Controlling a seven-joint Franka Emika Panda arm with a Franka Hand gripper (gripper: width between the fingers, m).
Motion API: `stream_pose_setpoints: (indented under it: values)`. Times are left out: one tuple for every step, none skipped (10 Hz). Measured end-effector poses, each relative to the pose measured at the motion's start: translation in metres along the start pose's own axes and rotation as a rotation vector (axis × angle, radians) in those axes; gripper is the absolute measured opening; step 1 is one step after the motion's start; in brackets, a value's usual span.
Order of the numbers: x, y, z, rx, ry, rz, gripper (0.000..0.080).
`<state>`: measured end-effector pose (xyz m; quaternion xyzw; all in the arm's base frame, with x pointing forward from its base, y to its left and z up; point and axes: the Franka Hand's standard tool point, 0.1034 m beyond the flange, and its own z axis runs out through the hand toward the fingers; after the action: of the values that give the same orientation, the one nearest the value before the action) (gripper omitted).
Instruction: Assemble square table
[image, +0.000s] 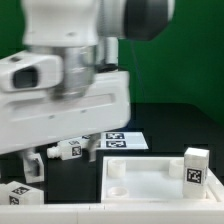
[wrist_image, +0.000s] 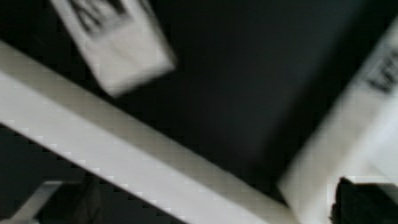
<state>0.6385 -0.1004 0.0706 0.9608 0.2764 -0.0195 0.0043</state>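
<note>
The square tabletop (image: 150, 182) lies flat at the exterior view's lower right, with one leg (image: 196, 167) upright at its right edge (tag facing us). The gripper (wrist_image: 199, 202) looks spread wide and holding nothing, though the wrist view's pretty blurry.

The big white arm (image: 70, 60) fills the upper part on the exterior view's left, bent low over the dark table (image: 180, 130). Under it hangs the gripper (image: 58, 157), its fingers seemingly apart, with one pale fingertip (image: 33, 165) showing. A small tagged leg (image: 70, 150) lies just beneath the hand; whether anything touches it I cannot tell. The square tabletop (image: 150, 185) lies flat towards the exterior view's right, raised rim up, and a second leg (image: 196, 167) stands upright at its right end. Behind the tabletop lies the marker board (image: 126, 141). A third leg (image: 18, 193) sits at the lower left, near a white bar (image: 40, 215) along the front
</note>
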Motion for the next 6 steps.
stream_pose_setpoints:
  values:
    - [-0.015, 0.017, 0.009, 0.003, -0.010, -0.012, 0.0649]
    - [-0.027, 0.031, 0.014, 0.012, -0.018, -0.068, 0.0649]
    - [-0.034, 0.054, 0.012, 0.005, -0.010, -0.069, 0.0649]
    - [-0.037, 0.050, 0.020, -0.002, 0.003, -0.036, 0.0649]
    - [-0.037, 0.043, 0.023, 0.009, -0.003, -0.043, 0.0649]
    - [-0.037, 0.044, 0.022, 0.008, -0.002, -0.042, 0.0649]
